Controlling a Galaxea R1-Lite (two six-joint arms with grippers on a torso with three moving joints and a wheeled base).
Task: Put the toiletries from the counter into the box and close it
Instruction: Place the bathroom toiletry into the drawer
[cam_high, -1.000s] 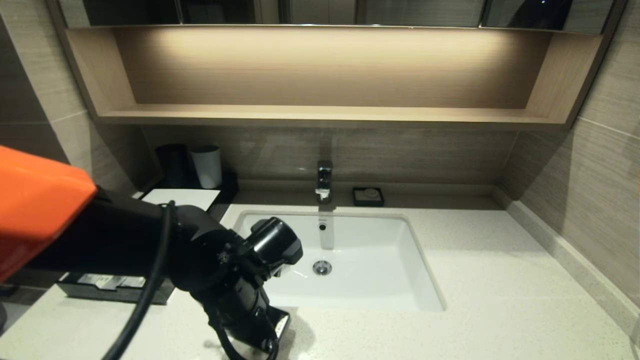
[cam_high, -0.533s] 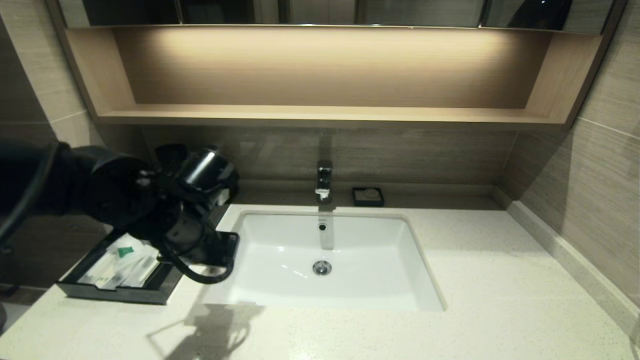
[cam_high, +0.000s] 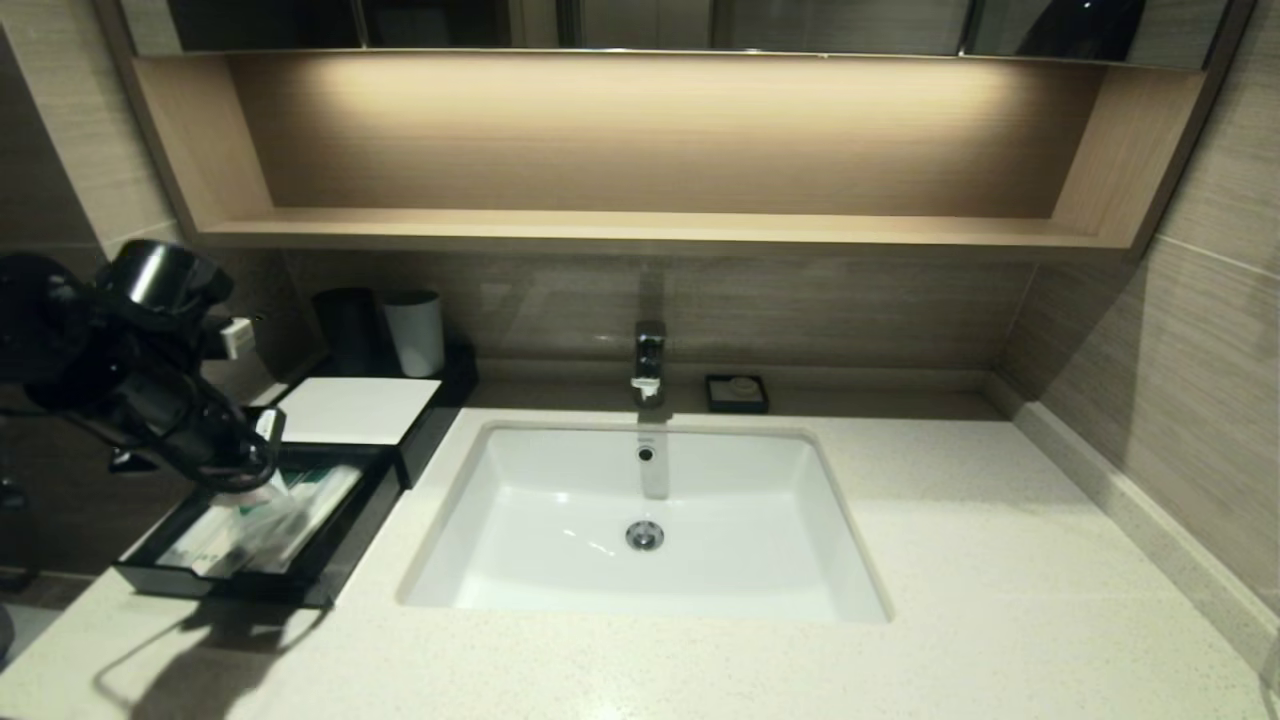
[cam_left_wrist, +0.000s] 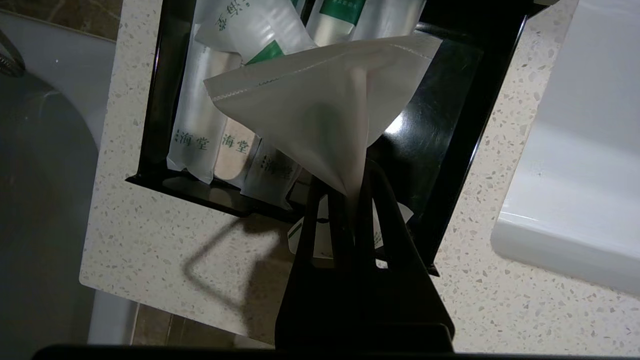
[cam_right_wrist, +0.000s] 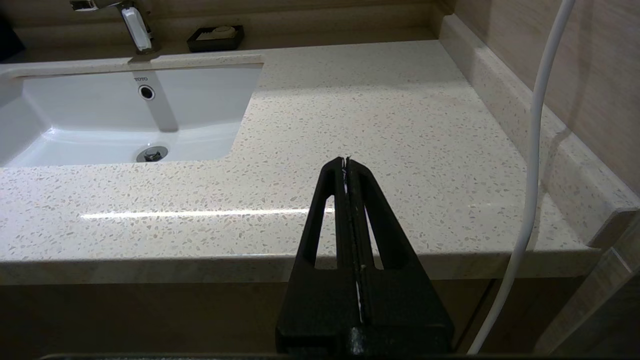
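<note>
My left tool clamping corner of flat translucent white plastic sachet, hanging it over open sliding drawer of low black rectangular box. Several clear-wrapped toiletry packs already lying in drawer. Speckled off-white stone bench showing no loose packs. Judging: releasing sachet and pushing drawer shut remaining. My right tool idling shut, off bench's front edge.
</note>
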